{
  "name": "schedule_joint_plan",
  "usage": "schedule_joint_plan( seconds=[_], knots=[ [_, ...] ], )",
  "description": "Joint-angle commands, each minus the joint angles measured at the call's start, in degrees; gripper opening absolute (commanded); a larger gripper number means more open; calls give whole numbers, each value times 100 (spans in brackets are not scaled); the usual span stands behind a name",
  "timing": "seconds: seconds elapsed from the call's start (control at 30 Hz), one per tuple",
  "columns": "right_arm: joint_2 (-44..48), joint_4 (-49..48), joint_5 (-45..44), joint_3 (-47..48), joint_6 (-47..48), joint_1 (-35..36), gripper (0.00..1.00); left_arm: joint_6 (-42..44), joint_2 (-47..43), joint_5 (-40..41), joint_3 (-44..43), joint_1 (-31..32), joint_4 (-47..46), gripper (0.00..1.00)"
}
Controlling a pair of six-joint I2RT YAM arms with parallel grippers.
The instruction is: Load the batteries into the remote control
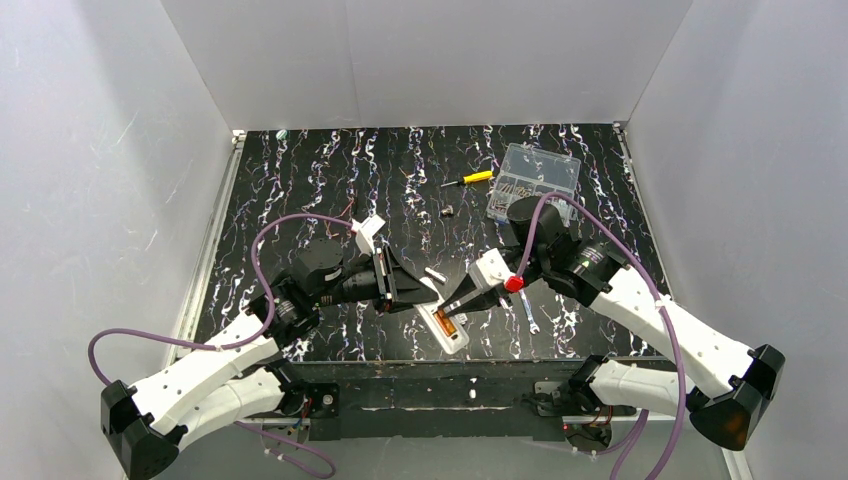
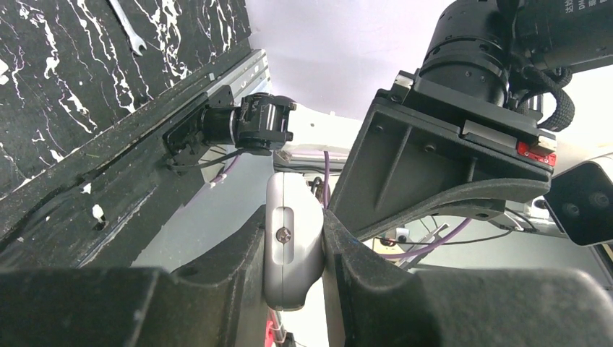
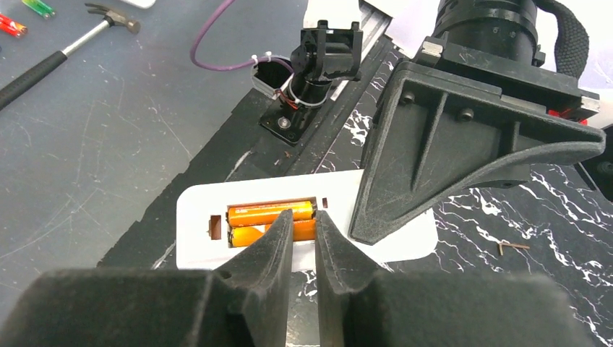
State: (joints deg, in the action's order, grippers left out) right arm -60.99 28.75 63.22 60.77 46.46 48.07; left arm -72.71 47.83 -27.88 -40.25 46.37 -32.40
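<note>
On marbled table [image 1: 300, 170], left jaws pinch white remote control [image 3: 196, 230]; right jaws slightly parted over orange batteries [image 3: 264, 214].

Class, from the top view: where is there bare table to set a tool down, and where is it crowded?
Bare: far-left corner of the table, between left wall, back wall and screwdriver. Crowded: near centre, left gripper and right gripper at the remote control, wrench beside.

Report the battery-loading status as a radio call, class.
Left tool shut on remote control. Right tool nearly closed above batteries, both lying in compartment. No obstruction seen.
</note>
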Motion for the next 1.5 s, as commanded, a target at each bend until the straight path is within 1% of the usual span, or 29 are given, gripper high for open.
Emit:
schedule_joint_plan(
  seconds=[0.0,0.13,0.23,0.5,0.73,0.77,0.87,0.97,1.07,1.1,1.2,1.3,1.4,1.47],
  knots=[
    [-31,876,-108,75,91,24,21,-281,-248,215,-281,-54,-972,0],
    [-27,935,-223,63,164,27,19,-334,-229,260,-282,-49,-1065,0],
    [-1,1090,-299,39,441,31,17,-379,-227,296,-257,-53,-1135,0],
    [191,992,-469,-118,467,27,16,-405,-274,354,-189,-49,-1173,0],
    [596,334,-558,-264,-37,27,19,-329,-243,300,-145,-51,-1134,0],
    [792,-86,-560,-246,-444,27,23,-209,-256,251,-143,-56,-974,0],
    [1077,-1028,-733,-285,-1307,27,27,-135,-257,240,-77,-52,-918,0],
    [1316,-1943,-1248,-421,-2366,29,35,-101,-249,239,-2,-53,-979,0],
    [1524,-2488,-1838,-595,-3270,29,39,-16,-225,207,19,-52,-1008,0],
    [1589,-2606,-2042,-659,-3630,31,41,20,-224,186,10,-53,-999,0],
    [1767,-2717,-2591,-823,-4263,27,44,216,-209,96,-28,-56,-968,0],
    [1883,-2716,-3090,-909,-5110,27,51,467,-202,-103,-84,-49,-1131,0],
    [1976,-2642,-3546,-985,-5796,27,52,708,-255,-124,-130,-51,-1060,0],
    [2001,-2413,-4179,-970,-6373,27,52,871,-322,-61,-136,-50,-869,0]
  ],
)
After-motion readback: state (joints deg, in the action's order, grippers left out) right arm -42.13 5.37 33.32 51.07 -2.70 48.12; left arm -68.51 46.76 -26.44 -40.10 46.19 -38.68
